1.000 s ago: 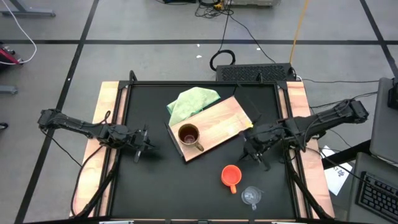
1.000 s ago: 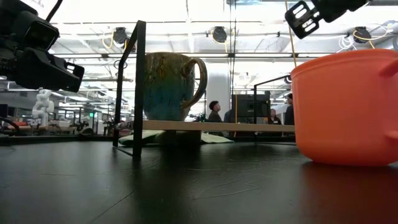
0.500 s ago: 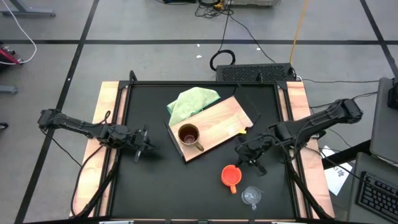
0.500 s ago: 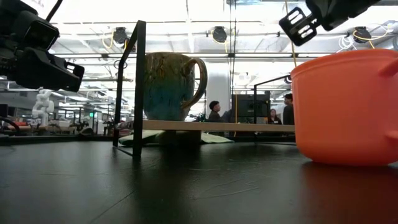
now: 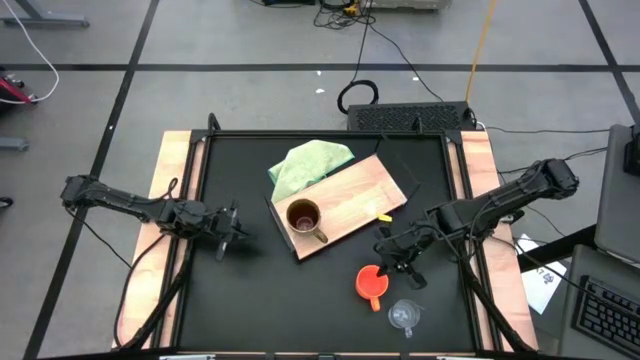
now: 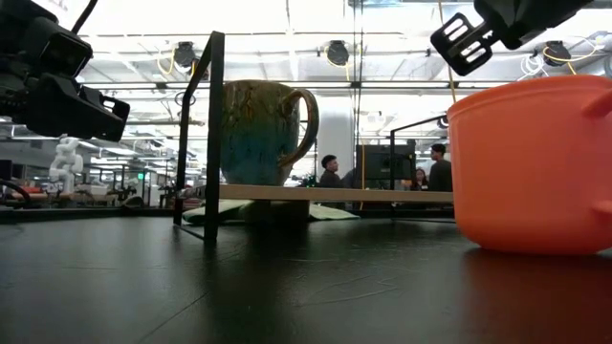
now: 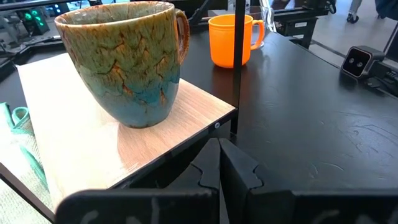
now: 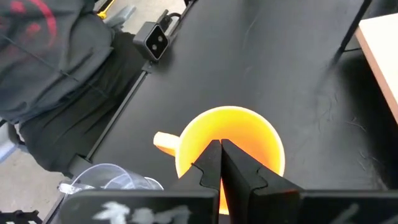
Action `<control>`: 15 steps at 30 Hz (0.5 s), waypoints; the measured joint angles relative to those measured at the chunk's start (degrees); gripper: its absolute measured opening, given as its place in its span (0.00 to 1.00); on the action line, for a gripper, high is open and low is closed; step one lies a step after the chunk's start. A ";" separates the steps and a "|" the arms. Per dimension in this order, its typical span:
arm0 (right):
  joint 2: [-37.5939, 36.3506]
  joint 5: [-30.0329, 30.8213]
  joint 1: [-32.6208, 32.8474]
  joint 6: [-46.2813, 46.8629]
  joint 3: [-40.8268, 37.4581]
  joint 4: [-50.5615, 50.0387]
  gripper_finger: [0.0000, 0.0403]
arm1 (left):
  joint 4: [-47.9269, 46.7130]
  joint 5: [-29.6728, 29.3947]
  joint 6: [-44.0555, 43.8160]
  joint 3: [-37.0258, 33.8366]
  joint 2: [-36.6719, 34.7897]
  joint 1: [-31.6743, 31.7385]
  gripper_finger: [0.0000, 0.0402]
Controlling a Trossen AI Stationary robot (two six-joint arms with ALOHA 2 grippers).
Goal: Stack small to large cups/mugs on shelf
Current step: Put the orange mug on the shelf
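Above the orange plastic handled cup on the black bench, the right hand hovers, fingers pressed together, holding nothing; brown glazed mug stands on the light wooden shelf; left hand waits closed, empty.

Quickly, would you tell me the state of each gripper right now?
Left gripper: shut, empty, beside the shelf.
Right gripper: shut, empty, above the orange cup.

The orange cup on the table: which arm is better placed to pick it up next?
The right. Its gripper hangs just above the orange cup, jaws shut. The left gripper waits across the table, beyond the brown mug.
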 joint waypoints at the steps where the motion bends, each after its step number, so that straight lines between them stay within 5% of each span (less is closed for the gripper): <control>1: 0.00 0.00 0.20 0.00 0.00 0.29 0.00 | 0.00 0.00 0.00 0.00 0.01 0.00 0.01; 9: -0.02 0.04 0.40 -0.13 0.00 5.11 0.02 | -0.01 0.00 0.00 0.00 0.01 0.00 0.01; 15: 2.31 0.04 0.37 0.43 0.00 6.17 0.12 | -0.17 0.00 0.02 0.00 0.01 0.02 0.01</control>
